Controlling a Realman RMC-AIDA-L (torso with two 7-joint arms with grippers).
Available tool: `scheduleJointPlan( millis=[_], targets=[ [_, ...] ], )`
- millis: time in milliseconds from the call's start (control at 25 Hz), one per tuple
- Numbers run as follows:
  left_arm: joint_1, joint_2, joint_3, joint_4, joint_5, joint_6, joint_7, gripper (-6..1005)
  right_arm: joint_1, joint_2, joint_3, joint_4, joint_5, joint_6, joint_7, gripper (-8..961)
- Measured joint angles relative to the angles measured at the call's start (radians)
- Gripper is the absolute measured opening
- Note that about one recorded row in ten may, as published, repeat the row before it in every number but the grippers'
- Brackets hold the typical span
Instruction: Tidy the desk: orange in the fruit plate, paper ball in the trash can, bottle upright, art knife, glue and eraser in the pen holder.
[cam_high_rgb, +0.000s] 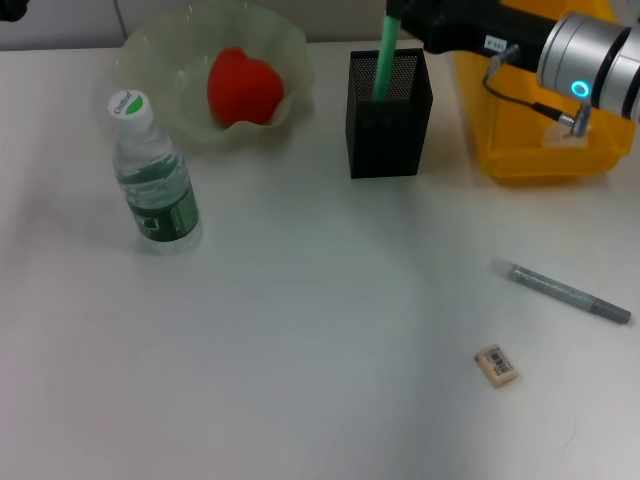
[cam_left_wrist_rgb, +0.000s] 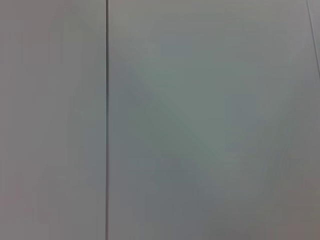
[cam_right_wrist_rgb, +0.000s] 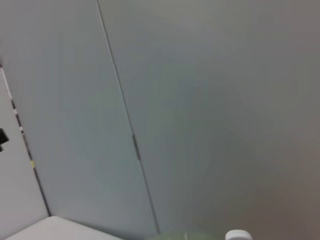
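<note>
The orange (cam_high_rgb: 243, 86) lies in the pale green fruit plate (cam_high_rgb: 160, 50) at the back of the desk (cam_high_rgb: 300, 330). The bottle (cam_high_rgb: 153, 180) stands upright in front of the plate. A green art knife (cam_high_rgb: 384, 60) stands tilted in the black mesh pen holder (cam_high_rgb: 390, 130). My right arm reaches in from the right, with its gripper (cam_high_rgb: 415, 22) right beside the knife's top. The grey glue stick (cam_high_rgb: 560, 290) and the eraser (cam_high_rgb: 497, 365) lie on the desk at the front right. The paper ball is in the yellow trash can, and my left gripper is out of view.
The yellow trash can (cam_high_rgb: 530, 140) stands at the back right, partly under my right arm (cam_high_rgb: 590, 60). Both wrist views show mostly a plain grey wall with a seam.
</note>
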Motion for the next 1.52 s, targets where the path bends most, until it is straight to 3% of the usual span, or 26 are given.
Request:
scheduleJointPlan(
  millis=[400,560,640,680,720,800,1000,1280,1520],
  targets=[
    [0.004,0.0,0.0,-0.001,-0.001,0.006,0.001,786,-0.067,-0.001,-0.022,-0.121,-0.096,-0.066,0.211,315],
    [0.005,0.0,0.002,-0.001,-0.001,0.008,0.001,786,-0.107,-0.007,-0.09,-0.256,-0.165,-0.148,0.397,468],
    [0.004,0.0,0.004,-0.001,-0.001,0.008,0.001,786,-0.125,-0.021,-0.153,-0.384,-0.231,-0.251,0.553,544],
    [0.001,0.001,0.006,-0.001,-0.001,0.009,0.001,786,-0.131,-0.033,-0.199,-0.517,-0.312,-0.368,0.708,562],
    [0.001,0.001,0.006,-0.001,-0.001,0.009,0.001,786,-0.131,-0.033,-0.199,-0.517,-0.312,-0.368,0.708,581],
    [-0.004,0.001,0.008,-0.001,-0.001,0.008,0.001,786,-0.122,-0.037,-0.225,-0.647,-0.407,-0.503,0.863,618],
    [-0.02,0.001,0.009,-0.001,0.003,-0.002,0.001,786,-0.034,-0.017,-0.284,-0.827,-0.686,-0.758,1.147,634],
    [-0.039,0.002,0.008,-0.001,0.003,-0.003,0.002,786,0.057,-0.002,-0.522,-0.817,-1.0,-0.877,1.409,631],
    [-0.044,0.001,0.008,-0.002,0.002,-0.005,0.015,786,0.07,0.0,-0.595,-0.78,-1.026,-0.901,1.468,628]
  ],
)
